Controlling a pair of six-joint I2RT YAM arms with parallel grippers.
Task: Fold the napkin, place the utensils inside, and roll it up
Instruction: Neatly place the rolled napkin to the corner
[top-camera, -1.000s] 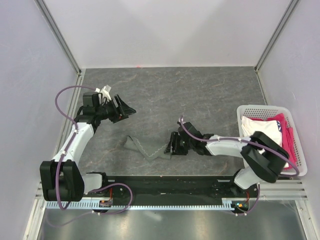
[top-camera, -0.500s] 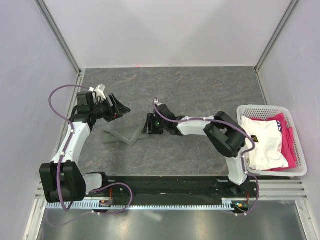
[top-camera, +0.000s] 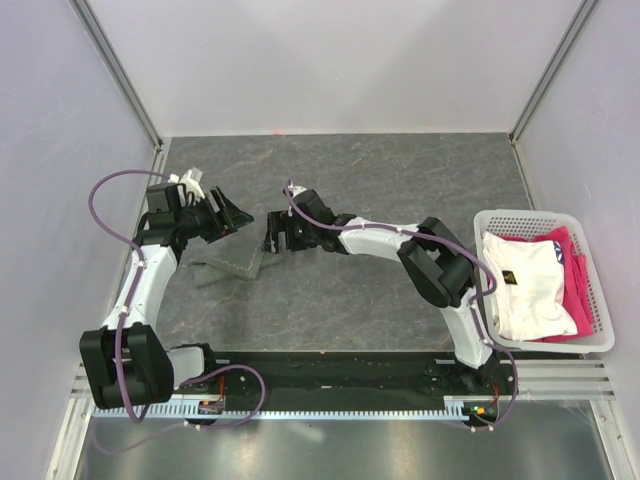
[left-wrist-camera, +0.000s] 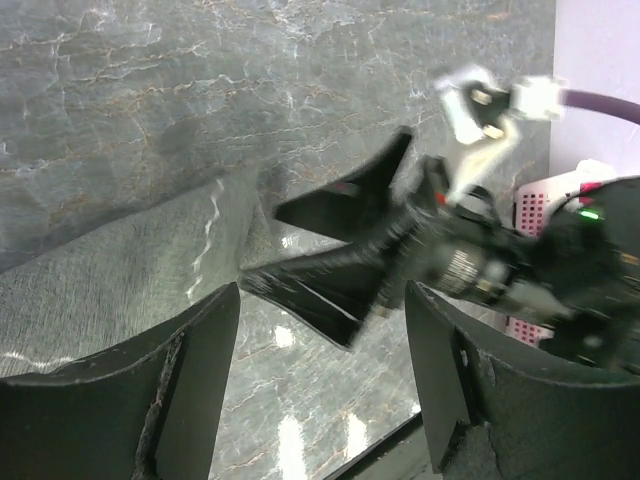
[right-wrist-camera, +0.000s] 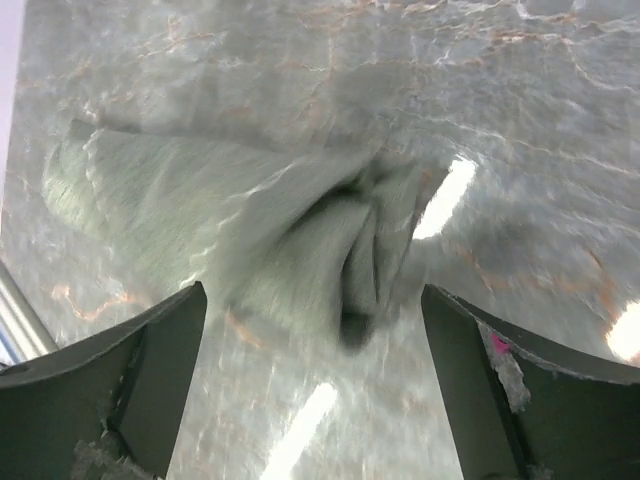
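Lying bunched well left of the basket (top-camera: 520, 214), napkin (top-camera: 235, 268) runs roughly left-right, crumpled end toward basket. Right gripper (top-camera: 270, 236) spread over that end; left gripper (top-camera: 235, 215) spread too, farther from basket.

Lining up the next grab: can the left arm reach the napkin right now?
Probably yes: the napkin lies bunched on the table right by the left gripper, jaws open, nothing between. The right gripper, also open, hovers at its other edge.
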